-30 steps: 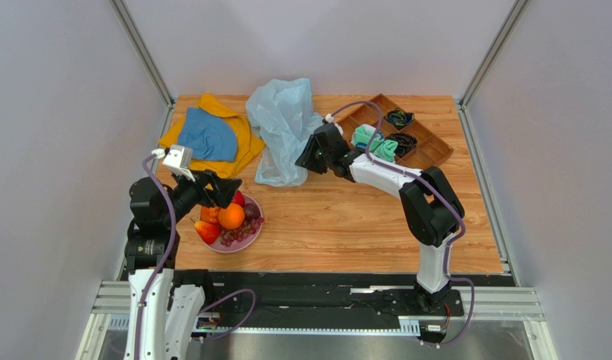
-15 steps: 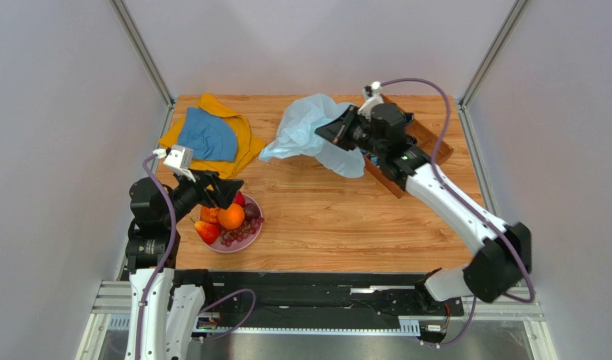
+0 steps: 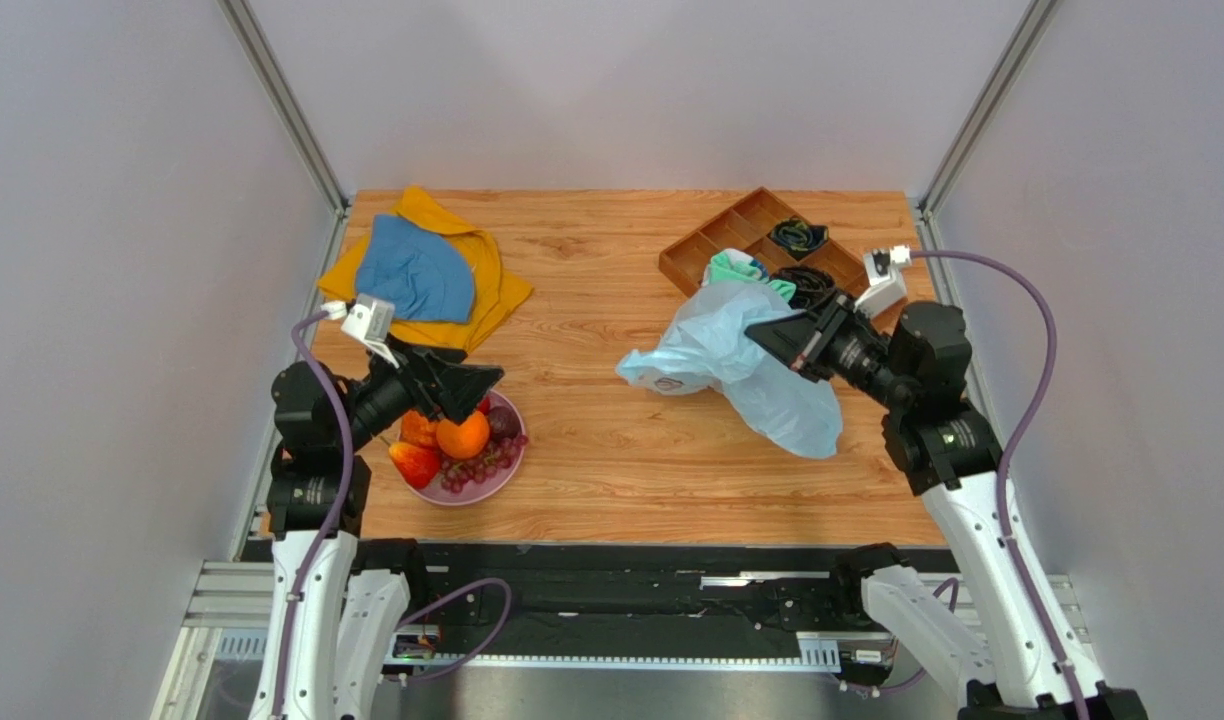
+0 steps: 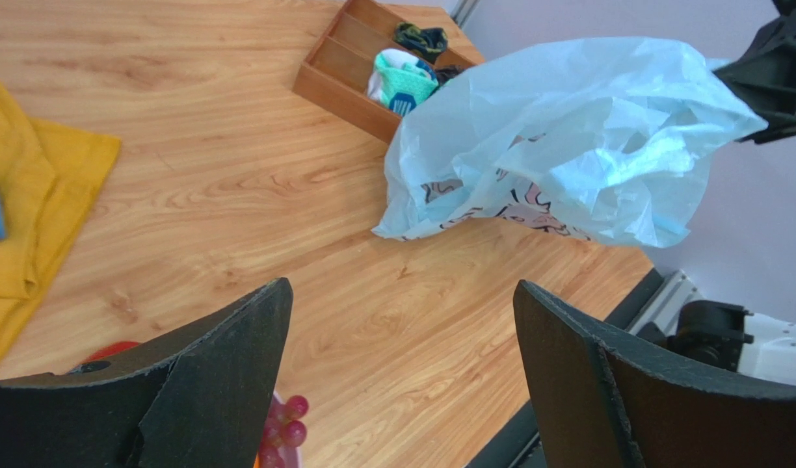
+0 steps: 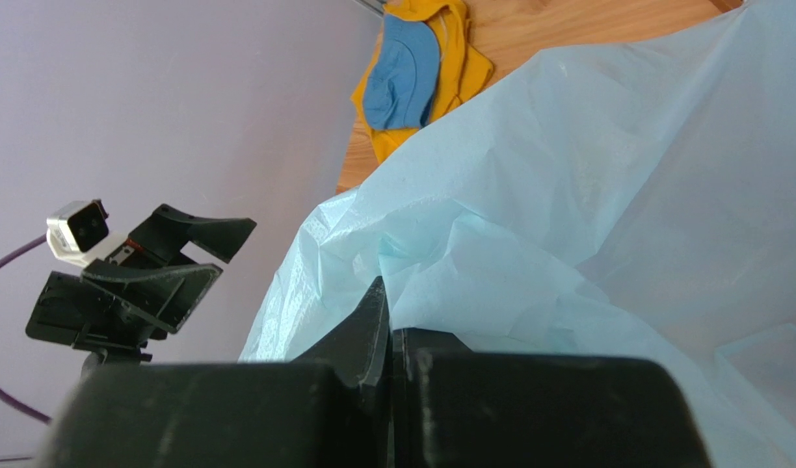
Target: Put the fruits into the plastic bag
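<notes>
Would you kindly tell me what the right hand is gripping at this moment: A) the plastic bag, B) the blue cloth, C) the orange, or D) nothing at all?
A: the right hand is pinched shut on a fold of the pale blue plastic bag, as the right wrist view shows close up.

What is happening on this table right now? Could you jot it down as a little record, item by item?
bag: pale blue, pinched at one edge, on the right side of the table
right end effector: shut on bag
left end effector: open, empty, over the plate
fruits: orange, apples, grapes, all on the pink plate
tray: wooden, far right, small items inside
cloths: blue on yellow, far left
</notes>
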`<state>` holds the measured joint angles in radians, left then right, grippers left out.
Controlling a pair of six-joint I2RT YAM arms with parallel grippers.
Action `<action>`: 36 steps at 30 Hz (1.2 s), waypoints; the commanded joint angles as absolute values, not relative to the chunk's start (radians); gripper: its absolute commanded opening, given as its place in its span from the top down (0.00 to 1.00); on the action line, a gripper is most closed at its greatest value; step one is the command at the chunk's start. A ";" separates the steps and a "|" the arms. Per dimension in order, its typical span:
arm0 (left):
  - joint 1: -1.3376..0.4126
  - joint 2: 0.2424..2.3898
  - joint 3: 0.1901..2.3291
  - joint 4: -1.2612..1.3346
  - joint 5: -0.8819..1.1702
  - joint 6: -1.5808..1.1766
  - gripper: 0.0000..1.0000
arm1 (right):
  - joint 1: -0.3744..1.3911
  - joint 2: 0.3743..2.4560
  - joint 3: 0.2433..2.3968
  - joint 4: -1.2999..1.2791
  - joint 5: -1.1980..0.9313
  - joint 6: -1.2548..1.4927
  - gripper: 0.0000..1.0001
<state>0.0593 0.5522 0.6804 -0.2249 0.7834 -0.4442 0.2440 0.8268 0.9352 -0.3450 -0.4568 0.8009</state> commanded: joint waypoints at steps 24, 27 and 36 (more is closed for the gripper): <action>-0.718 1.152 0.682 0.251 0.201 -0.545 0.15 | 0.080 0.542 0.724 -0.791 -0.377 0.604 1.00; -0.761 1.281 0.757 0.282 0.164 -0.511 0.16 | 0.080 0.532 0.719 -0.796 -0.400 0.612 1.00; -0.816 1.641 0.929 0.317 0.086 -0.476 0.23 | 0.078 0.509 0.758 -0.838 -0.425 0.604 1.00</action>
<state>-0.8055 1.5589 0.8726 0.2596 0.1253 -0.5030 0.0834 0.5274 0.7116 -0.8158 -0.4030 0.6228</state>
